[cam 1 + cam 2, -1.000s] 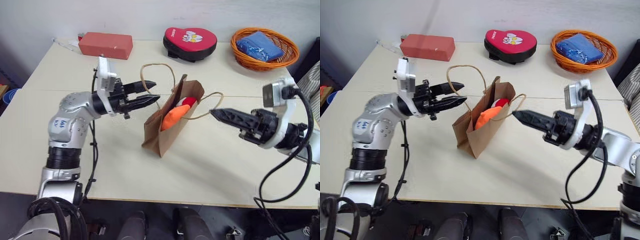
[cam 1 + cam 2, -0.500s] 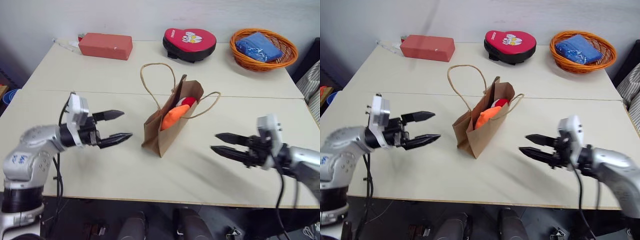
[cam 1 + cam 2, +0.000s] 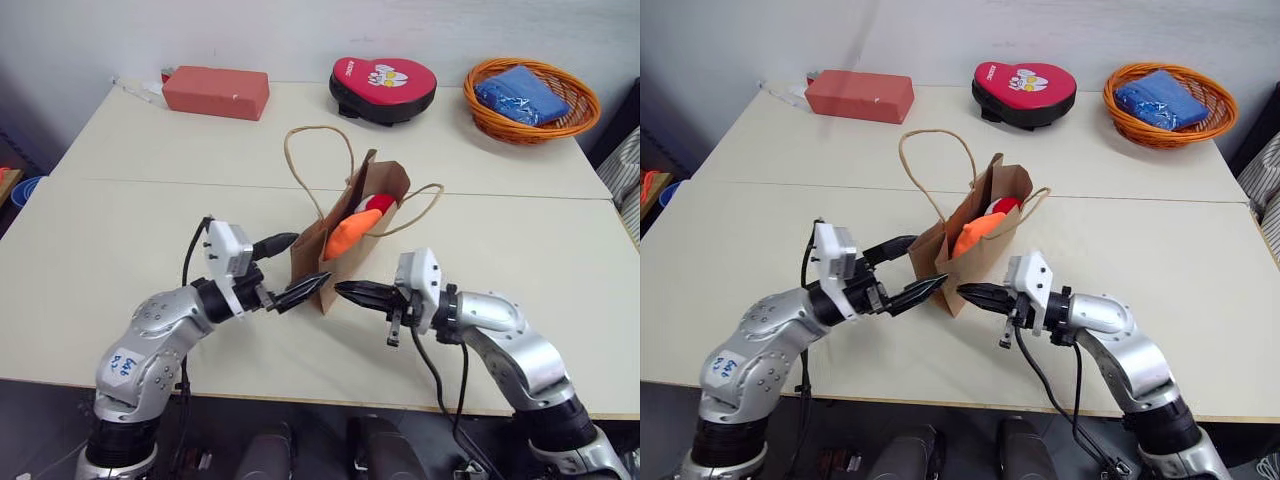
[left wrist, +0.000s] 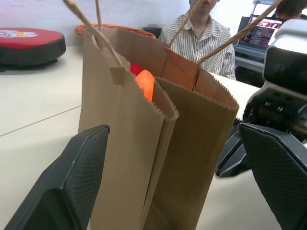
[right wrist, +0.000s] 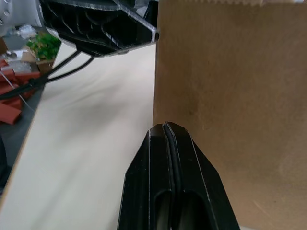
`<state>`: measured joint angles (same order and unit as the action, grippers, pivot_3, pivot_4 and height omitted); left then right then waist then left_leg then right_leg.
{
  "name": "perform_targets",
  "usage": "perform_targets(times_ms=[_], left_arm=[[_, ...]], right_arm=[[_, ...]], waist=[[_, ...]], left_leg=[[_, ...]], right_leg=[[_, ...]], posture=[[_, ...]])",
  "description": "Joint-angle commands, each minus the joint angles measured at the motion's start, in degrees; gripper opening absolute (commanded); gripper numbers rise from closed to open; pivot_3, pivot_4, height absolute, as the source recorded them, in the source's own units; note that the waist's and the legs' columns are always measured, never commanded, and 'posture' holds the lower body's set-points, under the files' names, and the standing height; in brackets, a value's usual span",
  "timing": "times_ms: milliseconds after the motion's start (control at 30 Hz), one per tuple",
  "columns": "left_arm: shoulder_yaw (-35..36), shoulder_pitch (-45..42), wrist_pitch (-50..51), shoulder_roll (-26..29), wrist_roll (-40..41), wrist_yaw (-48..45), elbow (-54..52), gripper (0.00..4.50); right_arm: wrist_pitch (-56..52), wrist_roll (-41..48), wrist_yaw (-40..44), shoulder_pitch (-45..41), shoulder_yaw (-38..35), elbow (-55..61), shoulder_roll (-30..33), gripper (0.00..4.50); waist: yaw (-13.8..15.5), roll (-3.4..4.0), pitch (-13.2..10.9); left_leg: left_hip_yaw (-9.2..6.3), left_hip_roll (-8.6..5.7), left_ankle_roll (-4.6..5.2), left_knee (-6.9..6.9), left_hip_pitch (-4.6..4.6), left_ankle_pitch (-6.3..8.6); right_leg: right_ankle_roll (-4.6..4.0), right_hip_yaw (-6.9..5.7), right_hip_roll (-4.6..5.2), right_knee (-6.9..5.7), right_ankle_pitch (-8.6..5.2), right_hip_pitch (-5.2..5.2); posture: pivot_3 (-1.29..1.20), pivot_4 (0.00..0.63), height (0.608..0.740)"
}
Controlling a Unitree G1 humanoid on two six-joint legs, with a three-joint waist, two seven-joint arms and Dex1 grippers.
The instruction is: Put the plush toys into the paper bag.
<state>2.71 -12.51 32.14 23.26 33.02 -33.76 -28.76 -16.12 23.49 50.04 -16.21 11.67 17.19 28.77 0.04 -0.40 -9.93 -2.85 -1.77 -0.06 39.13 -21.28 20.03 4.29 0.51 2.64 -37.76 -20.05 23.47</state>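
**Both toys sit in the bag, grippers beside it**

The paper bag (image 3: 345, 240) stands upright near the middle of the table (image 3: 120, 230), its mouth open and its twine handles looping up and out to either side. Inside, the orange toy (image 3: 346, 232) leans against the bag's wall with the red-and-white toy (image 3: 377, 204) tucked just behind it; both poke a little above the rim.

The left gripper (image 3: 290, 270) is high at the bag's near left corner, its jaws spread wide, one finger on either side of that corner. The right gripper (image 3: 343, 290) points at the bag's near upright edge from the right, its two fingers pressed together and holding nothing.

Along the far edge of the table lie a red box (image 3: 216, 91), a red heart-shaped pad (image 3: 383, 85) and an orange basket (image 3: 530, 98) holding a blue cloth bundle (image 3: 520, 95).
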Motion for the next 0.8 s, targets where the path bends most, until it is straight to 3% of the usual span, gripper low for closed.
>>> perform_targets(times_ms=[33, 233, 267, 367, 567, 733, 800], left_arm=[[-1.13, -1.25, -1.37, -1.22, -2.11, 2.87, -0.55, 4.5], [-3.82, -2.64, -1.94, -2.86, -4.89, 4.47, 1.77, 4.5], [-4.26, -2.73, -2.56, -3.1, -5.43, 4.31, 2.53, 4.31], [-4.68, -2.67, -4.1, -3.08, -6.79, 3.73, 4.36, 3.58], [-2.86, -3.76, -6.2, -0.88, -6.99, 0.67, 7.85, 1.58], [-0.95, -8.09, -11.41, 5.28, -2.22, -16.52, 15.71, 0.03], [-0.54, -11.47, -10.6, 8.01, 0.54, -24.59, 20.48, 0.03]], right_arm=[[2.13, -2.55, -1.21, -2.19, 1.48, -0.89, -2.58, 0.02], [3.13, -4.97, -2.2, -2.91, 2.75, -2.41, -6.02, 0.02], [3.2, -4.99, -2.25, -2.39, 2.65, -2.36, -6.12, 0.0], [3.59, -4.5, -1.87, -0.86, 2.02, -1.6, -5.65, 0.0], [1.39, -0.89, 0.07, 3.08, -2.06, 2.1, -1.79, 0.0], [2.52, 5.22, 4.88, 14.53, -14.3, 7.84, 7.33, 0.0], [6.48, 7.58, 7.74, 19.0, -20.7, 7.72, 8.81, 0.0]], waist=[[-0.07, 0.0, 0.0], [-0.13, 0.0, 0.0], [-0.13, 0.0, 0.0], [-0.05, 0.0, 0.0], [-0.08, 0.0, 0.0], [0.88, 0.0, 0.0], [1.08, 0.0, 0.0]], left_leg=[[0.0, 0.0, -0.01, 0.0, 0.0, 0.0], [-0.01, 0.0, -0.06, -0.01, 0.02, -0.03], [0.0, 0.0, -0.06, 0.0, 0.02, -0.03], [-0.01, -0.02, -0.06, 0.0, 0.02, -0.03], [-0.01, -0.02, -0.06, 0.0, 0.01, -0.03], [-0.03, -0.04, -0.05, -0.01, -0.01, -0.02], [-0.04, -0.04, -0.05, -0.01, 0.01, -0.02]], right_leg=[[0.0, 0.0, 0.0, 0.0, 0.0, 0.0], [0.0, -0.01, -0.02, -0.04, 0.0, 0.01], [0.0, 0.0, -0.02, -0.02, 0.0, 0.01], [0.0, -0.01, -0.01, -0.01, 0.0, 0.0], [0.0, -0.01, 0.0, -0.02, 0.0, 0.01], [0.0, -0.03, 0.02, 0.07, 0.0, -0.03], [0.0, -0.04, 0.02, 0.08, 0.0, -0.07]], posture=[[0.0, 0.15, 0.74], [0.0, 0.15, 0.74], [0.0, 0.15, 0.74], [0.0, 0.15, 0.74], [0.0, 0.15, 0.74], [0.0, 0.15, 0.74], [0.0, 0.15, 0.74]])
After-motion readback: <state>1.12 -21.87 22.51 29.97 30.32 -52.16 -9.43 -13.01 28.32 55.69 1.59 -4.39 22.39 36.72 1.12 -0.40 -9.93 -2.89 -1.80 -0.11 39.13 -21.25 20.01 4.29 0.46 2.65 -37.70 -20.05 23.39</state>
